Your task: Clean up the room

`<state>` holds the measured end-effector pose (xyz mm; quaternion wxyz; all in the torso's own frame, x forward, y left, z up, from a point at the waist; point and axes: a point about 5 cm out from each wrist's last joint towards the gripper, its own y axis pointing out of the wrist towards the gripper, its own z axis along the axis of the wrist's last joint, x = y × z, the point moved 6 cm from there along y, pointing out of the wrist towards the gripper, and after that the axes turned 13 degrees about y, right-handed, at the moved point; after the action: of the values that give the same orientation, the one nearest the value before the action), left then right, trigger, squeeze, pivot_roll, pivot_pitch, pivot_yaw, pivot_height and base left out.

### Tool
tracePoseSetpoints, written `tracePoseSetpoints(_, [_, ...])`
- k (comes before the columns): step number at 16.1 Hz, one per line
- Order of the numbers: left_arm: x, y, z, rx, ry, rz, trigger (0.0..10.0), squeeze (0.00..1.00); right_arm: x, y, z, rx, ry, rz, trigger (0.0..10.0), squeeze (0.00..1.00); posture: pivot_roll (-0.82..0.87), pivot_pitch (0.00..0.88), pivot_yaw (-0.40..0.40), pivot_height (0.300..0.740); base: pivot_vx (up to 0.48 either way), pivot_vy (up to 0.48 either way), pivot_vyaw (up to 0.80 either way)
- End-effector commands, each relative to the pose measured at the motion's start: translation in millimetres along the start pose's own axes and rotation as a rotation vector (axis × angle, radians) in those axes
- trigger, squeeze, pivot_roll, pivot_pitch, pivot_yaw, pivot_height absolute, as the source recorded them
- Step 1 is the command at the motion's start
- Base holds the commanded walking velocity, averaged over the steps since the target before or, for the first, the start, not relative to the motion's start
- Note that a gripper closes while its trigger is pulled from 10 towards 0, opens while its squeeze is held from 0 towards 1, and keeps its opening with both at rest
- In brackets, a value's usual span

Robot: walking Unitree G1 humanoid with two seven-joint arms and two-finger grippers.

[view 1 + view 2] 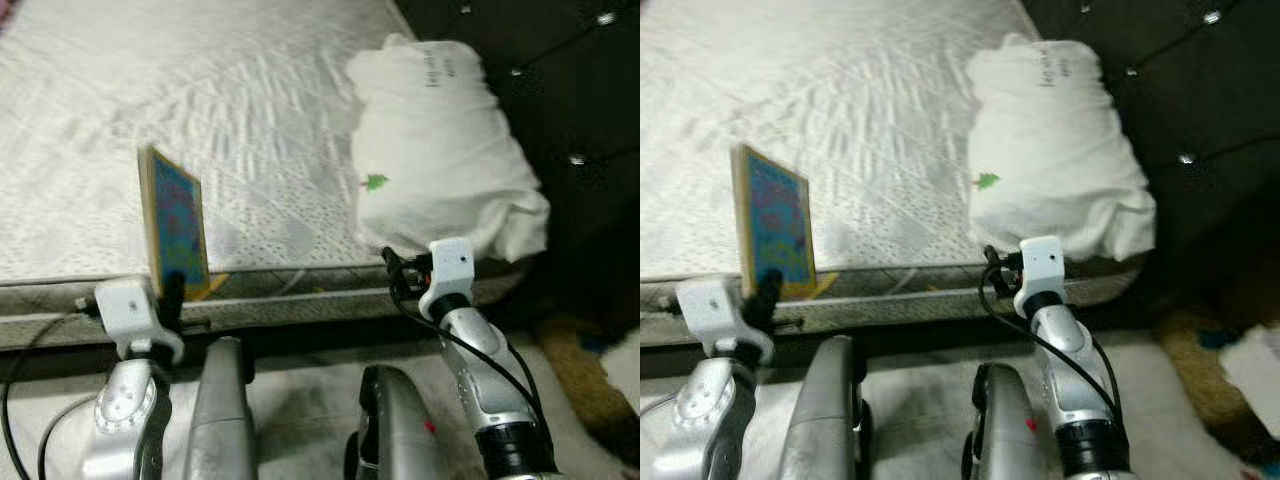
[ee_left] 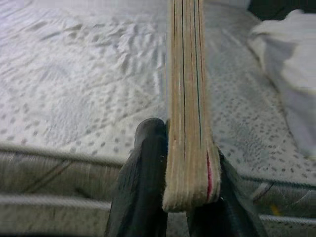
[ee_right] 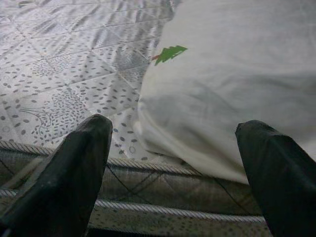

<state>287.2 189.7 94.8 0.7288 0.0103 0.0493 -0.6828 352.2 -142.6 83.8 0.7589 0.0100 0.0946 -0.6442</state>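
At mattress point(image 1: 250, 120) edge, left gripper point(image 2: 190, 197) clamped upright book point(image 1: 175, 222); cover hidden in wrist view, page edges only. Right gripper point(image 3: 175, 182) spread before pillow point(image 1: 440, 150)

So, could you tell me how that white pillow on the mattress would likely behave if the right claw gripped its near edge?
The pillow looks soft and creased, so it would probably sag and fold rather than lift flat. Its loose cover may bunch between the fingers of the open right claw, so the grip might catch fabric only. It seems bulky but likely light, and it overhangs the mattress edge, so a push may slide it.
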Motion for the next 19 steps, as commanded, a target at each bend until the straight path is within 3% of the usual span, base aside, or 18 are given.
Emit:
tracePoseSetpoints(1, [3.3,0.7,14,0.058,-0.009,-0.011,10.0,0.00,3.1,0.3,-1,-0.009,-0.011,-0.003,10.0,0.00,0.04,0.164,-0.053,0.575,0.000,0.000,0.00])
tracePoseSetpoints(5, [3.9,1.6,17,0.072,-0.020,-0.023,10.0,0.00,2.5,0.7,-1,-0.008,-0.010,0.000,10.0,0.00,0.03,0.163,-0.052,0.530,0.000,0.000,0.00])
tracePoseSetpoints(19, [1.5,8.3,25,0.102,-0.036,-0.028,10.0,0.00,1.7,-0.8,1,0.003,-0.017,0.003,10.0,0.00,0.03,0.167,-0.049,0.530,0.329,0.000,0.00])
